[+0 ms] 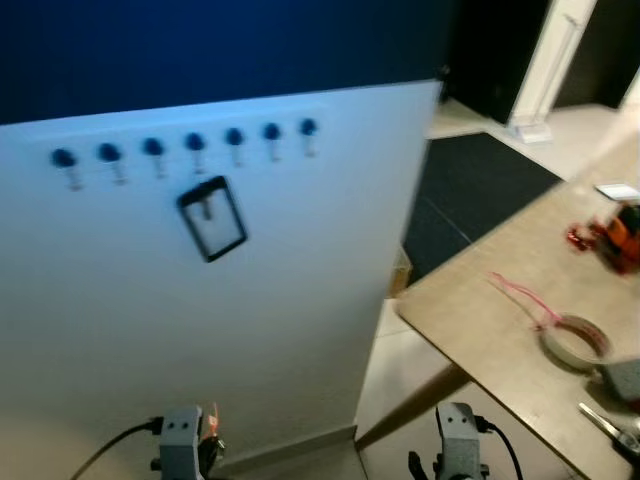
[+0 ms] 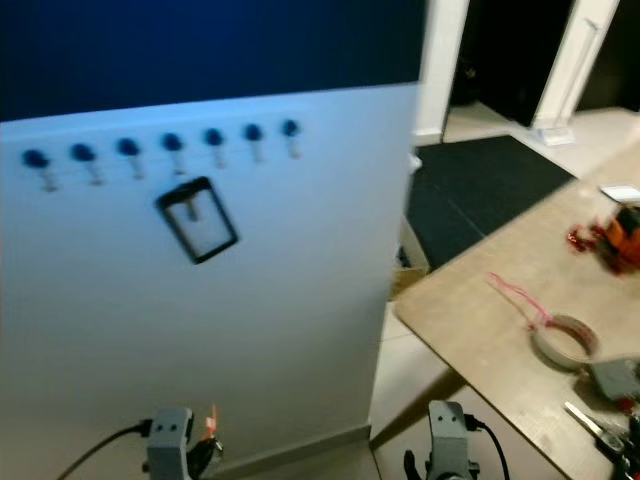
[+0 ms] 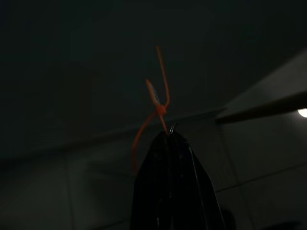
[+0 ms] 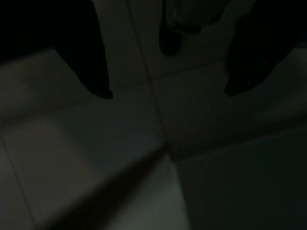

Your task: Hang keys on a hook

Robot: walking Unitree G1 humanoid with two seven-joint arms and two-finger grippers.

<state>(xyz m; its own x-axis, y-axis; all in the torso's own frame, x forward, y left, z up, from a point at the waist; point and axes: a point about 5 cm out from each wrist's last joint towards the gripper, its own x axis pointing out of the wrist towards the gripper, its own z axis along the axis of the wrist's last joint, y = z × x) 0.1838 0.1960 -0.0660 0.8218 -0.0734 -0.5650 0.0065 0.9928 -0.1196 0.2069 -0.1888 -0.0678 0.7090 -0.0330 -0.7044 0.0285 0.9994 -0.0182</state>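
Keys: an orange cord loop and a thin metal ring stick out from the tips of the left gripper; the keys themselves cannot be made out in the dark wrist view.
Left gripper: fingers pressed together on the cord, held low before the white panel.
Right gripper: fingers spread wide apart, holding nothing, above the tiled floor.
Hooks: a row of seven blue-knobbed pegs along the top of the panel; a black rectangular frame hangs from one in the middle.
Desk: to the right, carrying a tape roll, a pink string and a red-orange object.
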